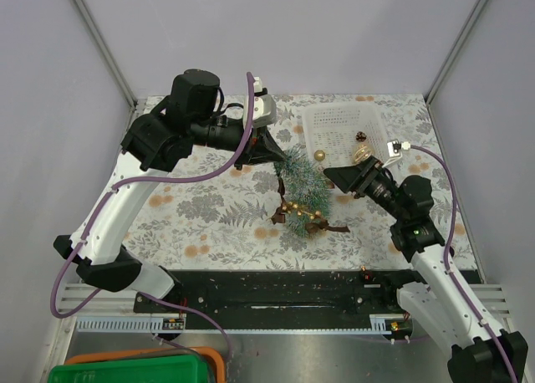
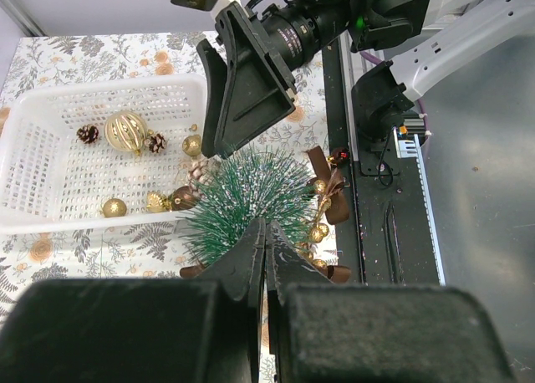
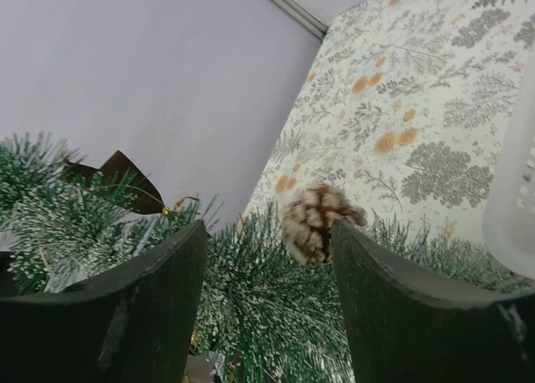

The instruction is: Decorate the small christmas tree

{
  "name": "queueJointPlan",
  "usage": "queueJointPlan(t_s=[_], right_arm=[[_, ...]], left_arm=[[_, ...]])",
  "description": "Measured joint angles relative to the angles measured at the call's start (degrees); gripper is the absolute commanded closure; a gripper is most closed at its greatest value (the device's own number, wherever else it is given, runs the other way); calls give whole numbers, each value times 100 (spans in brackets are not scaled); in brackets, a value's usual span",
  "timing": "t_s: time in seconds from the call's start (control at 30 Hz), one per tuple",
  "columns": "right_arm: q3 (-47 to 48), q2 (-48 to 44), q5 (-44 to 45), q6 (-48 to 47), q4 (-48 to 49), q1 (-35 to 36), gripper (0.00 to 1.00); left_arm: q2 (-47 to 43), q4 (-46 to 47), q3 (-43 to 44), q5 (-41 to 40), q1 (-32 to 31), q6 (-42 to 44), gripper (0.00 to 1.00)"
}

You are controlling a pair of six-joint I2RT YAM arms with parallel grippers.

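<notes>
While I watch from above, the small christmas tree (image 1: 303,186) sits in the middle of the counter (image 1: 192,207), at about 7 o'clock from the white basket (image 1: 322,128). Brown bows (image 2: 326,178) and gold beads (image 1: 297,207) are on its frosty green needles. My left gripper (image 1: 272,149) comes at the tree from 10 o'clock. Its jaws are pressed together, with the tips right at the needles, and I cannot tell if they pinch any. My right gripper (image 1: 334,178) comes in from 3 o'clock with its jaws spread wide. A small pine cone (image 3: 319,222) rests on the needles between them, close to one jaw and clear of the other. The basket has a gold ball (image 2: 125,130) and more little cones in it.
</notes>
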Motion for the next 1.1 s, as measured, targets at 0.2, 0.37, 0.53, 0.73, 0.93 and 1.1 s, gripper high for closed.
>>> queueJointPlan(t_s=[0.2,0.37,0.53,0.73,0.93,1.1], right_arm=[[44,-120,127,-282,-507,-15,29],[66,-221,155,-398,-695,-44,29],[101,-251,186,-466,-824,-72,29],[240,-216,238,-527,-863,-144,28],[448,157,487,-627,-868,-321,28],[1029,1340,990,-896,-922,-398,29]], left_arm=[[0,0,0,0,0,0,100],[0,0,0,0,0,0,100],[0,0,0,0,0,0,100],[0,0,0,-4,0,2,100],[0,7,0,-107,0,-46,98],[-2,55,0,-133,33,-138,94]])
